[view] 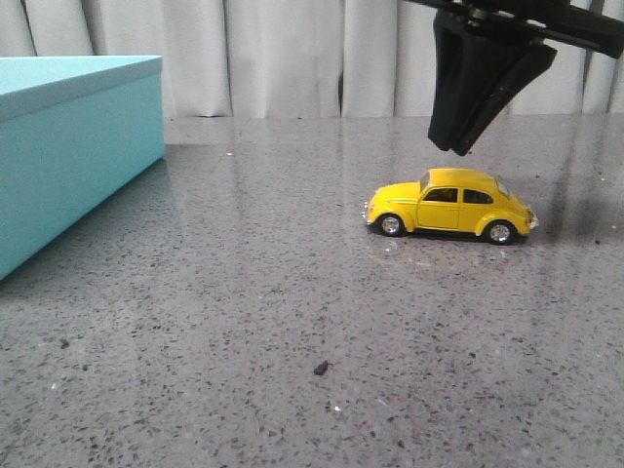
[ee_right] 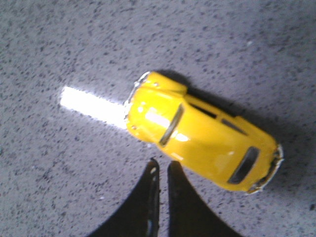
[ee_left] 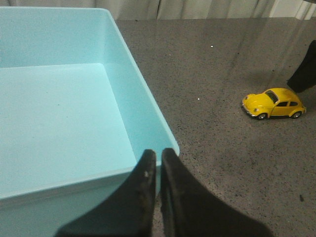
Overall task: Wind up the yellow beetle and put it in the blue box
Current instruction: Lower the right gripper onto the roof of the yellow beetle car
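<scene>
The beetle stood on its four wheels on the grey speckled table, right of centre, nose pointing left. The right gripper hung just above its roof, fingers pressed together, holding nothing. The blue box sat at the far left, well apart from the car, open-topped. The left gripper hovered over the box's near corner, also closed and empty.

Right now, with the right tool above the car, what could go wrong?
1. The right tool looks shut above the car; lowered like this, it may push the car instead of gripping it.
2. The car stands on its wheels on a smooth table, so a touch could roll it away.
3. The box is far left, so a weak grip may drop the car on the way.
</scene>
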### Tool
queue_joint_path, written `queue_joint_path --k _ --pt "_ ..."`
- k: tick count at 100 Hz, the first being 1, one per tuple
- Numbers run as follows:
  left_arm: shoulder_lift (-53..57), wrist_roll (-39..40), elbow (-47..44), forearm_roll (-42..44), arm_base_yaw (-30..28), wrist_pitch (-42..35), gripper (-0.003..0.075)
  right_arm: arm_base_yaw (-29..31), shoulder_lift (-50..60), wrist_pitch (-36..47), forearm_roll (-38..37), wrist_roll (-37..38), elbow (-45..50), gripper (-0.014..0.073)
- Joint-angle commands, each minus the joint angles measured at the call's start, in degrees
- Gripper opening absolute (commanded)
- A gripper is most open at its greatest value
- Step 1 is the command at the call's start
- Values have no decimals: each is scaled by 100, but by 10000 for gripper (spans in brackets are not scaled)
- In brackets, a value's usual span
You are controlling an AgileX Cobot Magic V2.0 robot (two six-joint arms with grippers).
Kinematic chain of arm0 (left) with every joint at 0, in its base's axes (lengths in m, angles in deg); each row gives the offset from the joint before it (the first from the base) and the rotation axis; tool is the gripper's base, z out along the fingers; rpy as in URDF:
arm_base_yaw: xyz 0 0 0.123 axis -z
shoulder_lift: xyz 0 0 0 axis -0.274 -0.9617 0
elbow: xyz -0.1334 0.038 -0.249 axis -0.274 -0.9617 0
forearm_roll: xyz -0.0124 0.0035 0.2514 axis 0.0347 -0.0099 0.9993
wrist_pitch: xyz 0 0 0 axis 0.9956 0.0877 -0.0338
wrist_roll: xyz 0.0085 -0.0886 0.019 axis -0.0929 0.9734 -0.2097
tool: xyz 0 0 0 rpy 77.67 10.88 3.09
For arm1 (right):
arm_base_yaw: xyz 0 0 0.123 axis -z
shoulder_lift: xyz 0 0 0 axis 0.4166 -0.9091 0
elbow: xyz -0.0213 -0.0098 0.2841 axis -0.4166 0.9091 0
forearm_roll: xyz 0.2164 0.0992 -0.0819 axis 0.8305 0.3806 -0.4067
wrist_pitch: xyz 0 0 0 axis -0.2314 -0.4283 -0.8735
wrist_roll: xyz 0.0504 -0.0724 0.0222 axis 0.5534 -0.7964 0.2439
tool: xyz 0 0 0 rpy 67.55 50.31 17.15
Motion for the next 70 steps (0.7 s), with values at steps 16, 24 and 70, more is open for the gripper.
queue_joint_path --k 16,24,70 --pt "-96 -18 185 -58 48 -380 -19 254 64 49 38 28 -125 -44" --pt "-96 -18 185 -58 48 -380 -19 244 64 49 83 28 -136 -44" --pt "-96 -18 185 -58 48 -390 -19 244 64 219 275 -67 -136 -44"
